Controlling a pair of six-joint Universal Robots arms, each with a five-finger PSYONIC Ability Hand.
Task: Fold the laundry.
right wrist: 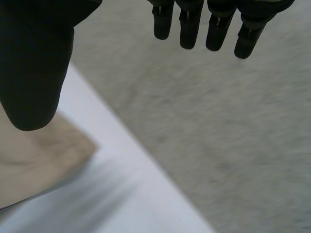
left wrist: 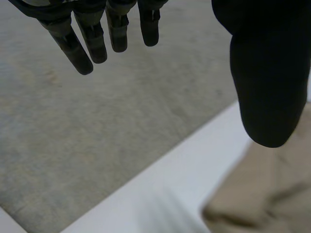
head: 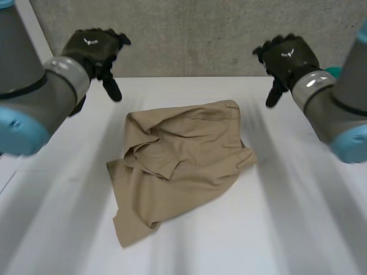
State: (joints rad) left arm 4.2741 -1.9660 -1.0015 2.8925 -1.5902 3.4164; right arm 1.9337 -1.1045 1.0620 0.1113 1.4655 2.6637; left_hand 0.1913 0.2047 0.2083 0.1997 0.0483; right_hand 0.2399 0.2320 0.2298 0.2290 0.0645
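A tan garment lies loosely folded and rumpled in the middle of the white table. My left hand hangs in the air above the table's far left, clear of the cloth, fingers straight and holding nothing. My right hand hangs above the far right, likewise open and empty. In the left wrist view the fingers and thumb spread wide, with the garment below the thumb. In the right wrist view the fingers and thumb are apart, a corner of the garment under the thumb.
A grey wall stands behind the table's far edge. The grey wall lies beyond that edge in both wrist views. A teal object peeks out behind my right arm.
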